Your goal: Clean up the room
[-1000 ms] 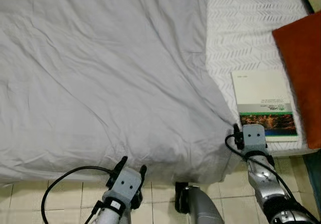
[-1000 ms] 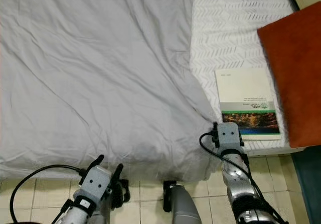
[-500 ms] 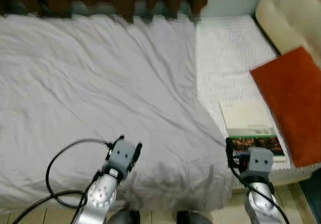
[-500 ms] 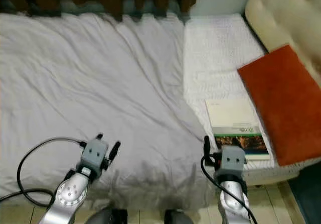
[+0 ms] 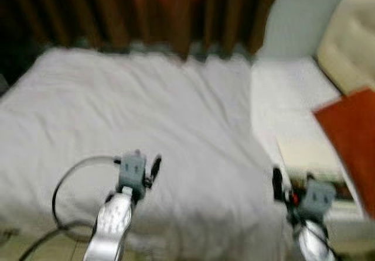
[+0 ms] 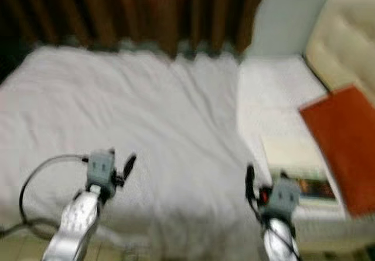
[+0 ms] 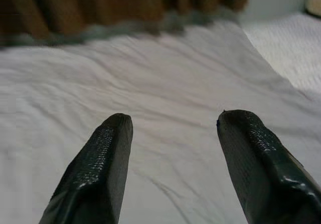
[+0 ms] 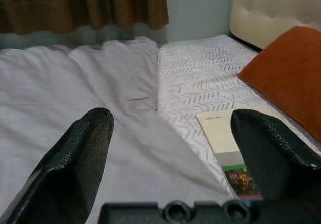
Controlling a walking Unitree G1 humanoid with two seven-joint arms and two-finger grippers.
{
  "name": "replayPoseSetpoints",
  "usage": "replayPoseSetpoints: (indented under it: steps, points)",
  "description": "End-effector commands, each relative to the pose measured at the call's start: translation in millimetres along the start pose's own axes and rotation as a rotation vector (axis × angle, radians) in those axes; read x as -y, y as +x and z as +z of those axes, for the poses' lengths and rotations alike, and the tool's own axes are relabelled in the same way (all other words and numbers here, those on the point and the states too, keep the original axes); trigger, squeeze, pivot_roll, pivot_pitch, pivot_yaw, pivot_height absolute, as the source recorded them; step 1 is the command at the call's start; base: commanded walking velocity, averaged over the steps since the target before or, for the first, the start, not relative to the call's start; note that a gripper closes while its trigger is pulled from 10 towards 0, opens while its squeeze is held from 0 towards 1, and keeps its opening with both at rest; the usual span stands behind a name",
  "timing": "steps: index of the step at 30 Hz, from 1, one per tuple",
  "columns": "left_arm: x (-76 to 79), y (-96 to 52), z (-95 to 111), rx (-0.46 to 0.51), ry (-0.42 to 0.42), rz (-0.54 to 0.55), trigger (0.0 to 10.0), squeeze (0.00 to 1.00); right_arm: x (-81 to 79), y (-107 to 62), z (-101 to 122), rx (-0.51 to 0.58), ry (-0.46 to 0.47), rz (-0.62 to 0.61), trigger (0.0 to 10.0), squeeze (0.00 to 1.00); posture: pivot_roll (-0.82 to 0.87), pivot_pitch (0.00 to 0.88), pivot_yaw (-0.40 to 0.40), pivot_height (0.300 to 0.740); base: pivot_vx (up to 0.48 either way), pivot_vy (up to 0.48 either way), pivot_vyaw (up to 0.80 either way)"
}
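Note:
A crumpled grey sheet (image 5: pixel 146 103) covers most of the bed. To its right lies bare white patterned mattress (image 8: pixel 200 68). On that strip rests a book (image 8: pixel 225 133) with a cream and green cover, beside an orange pillow (image 8: pixel 286 68). My left gripper (image 7: pixel 173 121) hovers open over the near part of the sheet, nothing between its fingers. My right gripper (image 8: pixel 173 116) is open too, at the sheet's right edge, with the book just ahead and to its right. The eye views are blurred.
A brown curtain (image 5: pixel 146 15) hangs behind the bed. A cream padded headboard (image 8: pixel 271 8) stands at the far right, with a pale wall (image 5: pixel 293 21) between the two. A black cable (image 5: pixel 70 179) loops off my left wrist.
The whole picture has swung upward, bringing the curtain and headboard into view and dropping the floor out. Both arms now reach over the bed's near edge. The picture has grown blurrier.

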State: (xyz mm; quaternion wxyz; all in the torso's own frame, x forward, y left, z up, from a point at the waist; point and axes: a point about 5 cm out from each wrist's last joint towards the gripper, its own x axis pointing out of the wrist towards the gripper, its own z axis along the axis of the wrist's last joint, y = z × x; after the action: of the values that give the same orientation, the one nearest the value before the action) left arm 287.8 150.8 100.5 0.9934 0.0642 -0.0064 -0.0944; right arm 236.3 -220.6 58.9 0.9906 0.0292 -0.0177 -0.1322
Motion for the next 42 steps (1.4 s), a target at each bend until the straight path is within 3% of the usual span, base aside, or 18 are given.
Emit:
replayPoseSetpoints:
  steps: [1, 5, 11, 17, 29, 36, 42]
  points:
    - [-4.8, -3.9, 9, 0.018, -0.025, 0.009, 10.0, 0.0, 16.6, -4.2, 4, 0.002, -0.011, -0.063, 10.0, 0.0, 0.0, 0.0, -0.008, 0.74, 0.0, 0.0, 0.0]
    - [-5.4, -9.2, 7, 0.006, -0.021, 0.004, 10.0, 0.0, 13.9, -5.8, 0, -0.027, -0.018, -0.059, 10.0, 0.0, 0.0, 0.0, -0.009, 0.74, 0.0, 0.0, 0.0]
    - [1.1, -4.4, 2, -0.018, -0.033, -0.013, 10.0, 0.0, 8.4, -2.5, -4, -0.074, -0.027, -0.036, 10.0, 0.0, -0.02, 0.0, -0.006, 0.74, 0.0, 0.146, 0.0]
    - [-2.2, -2.7, -14, -0.09, -0.055, 0.002, 10.0, 0.0, 0.5, 1.1, -10, -0.116, -0.035, 0.022, 10.0, 0.0, -0.04, 0.0, -0.015, 0.74, 0.0, 0.48, 0.0]
    - [-1.4, 4.7, -23, -0.102, -0.068, -0.009, 10.0, 0.0, -0.5, 10.3, -8, -0.134, -0.051, 0.056, 10.0, 0.0, -0.02, 0.0, -0.05, 0.74, 0.0, 0.48, 0.0]
    - [-9.1, -9.5, -32, -0.105, -0.059, -0.004, 10.0, 0.0, -2.1, 2.8, -14, -0.168, -0.05, 0.099, 10.0, 0.0, 0.0, 0.0, -0.062, 0.74, 0.0, 0.48, 0.0]
    - [-7.1, -8.8, -30, -0.085, -0.04, -0.003, 10.0, 0.0, -10.1, 7.6, -15, -0.172, -0.043, 0.125, 10.0, 0.0, 0.02, 0.0, -0.066, 0.74, 0.0, 0.48, 0.0]
